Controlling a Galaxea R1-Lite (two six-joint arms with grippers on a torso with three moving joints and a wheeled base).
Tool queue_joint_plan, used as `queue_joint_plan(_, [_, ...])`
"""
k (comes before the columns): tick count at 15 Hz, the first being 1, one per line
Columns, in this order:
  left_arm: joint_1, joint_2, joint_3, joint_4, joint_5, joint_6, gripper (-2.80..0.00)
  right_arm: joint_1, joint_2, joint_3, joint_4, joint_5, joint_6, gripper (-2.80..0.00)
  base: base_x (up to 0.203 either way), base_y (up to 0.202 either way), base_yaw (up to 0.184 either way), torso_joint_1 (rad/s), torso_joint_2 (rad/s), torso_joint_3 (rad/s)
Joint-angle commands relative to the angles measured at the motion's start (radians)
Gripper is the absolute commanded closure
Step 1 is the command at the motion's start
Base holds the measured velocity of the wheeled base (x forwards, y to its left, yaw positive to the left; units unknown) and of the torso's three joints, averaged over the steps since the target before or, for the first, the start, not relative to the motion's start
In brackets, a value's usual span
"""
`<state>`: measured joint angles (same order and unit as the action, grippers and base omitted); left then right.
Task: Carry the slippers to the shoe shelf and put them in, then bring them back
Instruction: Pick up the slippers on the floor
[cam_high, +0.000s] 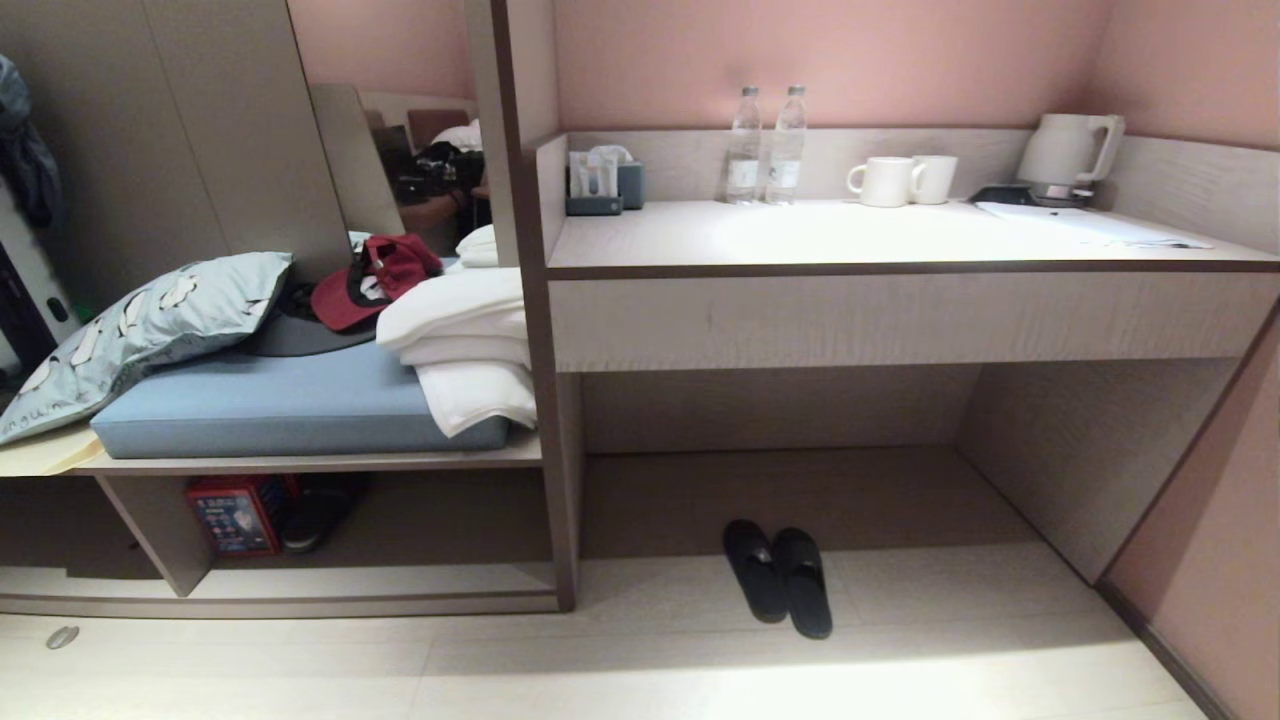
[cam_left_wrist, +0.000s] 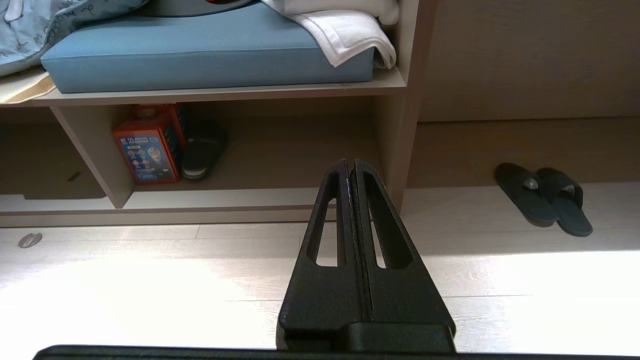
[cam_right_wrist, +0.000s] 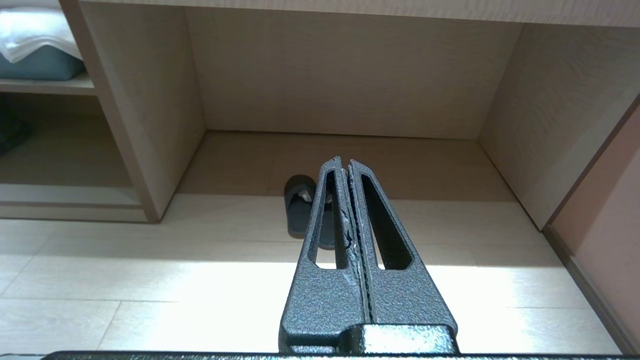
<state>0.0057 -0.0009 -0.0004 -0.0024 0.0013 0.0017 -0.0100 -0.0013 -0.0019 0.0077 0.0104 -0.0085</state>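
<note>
Right now we are facing the slippers (cam_high: 778, 577), lying side by side on the floor just right of the shoe shelf (cam_high: 300, 585) (both fingers pressed together, holding nothing); we should open the right gripper (cam_right_wrist: 345, 162) wide before reaching down.

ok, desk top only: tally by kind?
Water bottles: 2
White mugs: 2
Kettle: 1
Sachet holder: 1
Total: 6
</note>
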Motion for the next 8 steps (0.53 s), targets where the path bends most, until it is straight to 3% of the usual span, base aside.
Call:
queue_joint_plan(1, [0.000, 0.001, 0.000, -0.001, 0.000, 0.000, 0.00, 0.001, 0.000, 0.000, 0.000, 0.000, 0.000, 0.00, 0.000, 0.000, 0.000, 0.000, 0.00, 0.000])
queue_joint_plan(8, [0.000, 0.001, 0.000, -0.001, 0.000, 0.000, 0.00, 0.000, 0.000, 0.000, 0.000, 0.000, -0.001, 0.00, 0.000, 0.000, 0.000, 0.000, 0.00, 0.000])
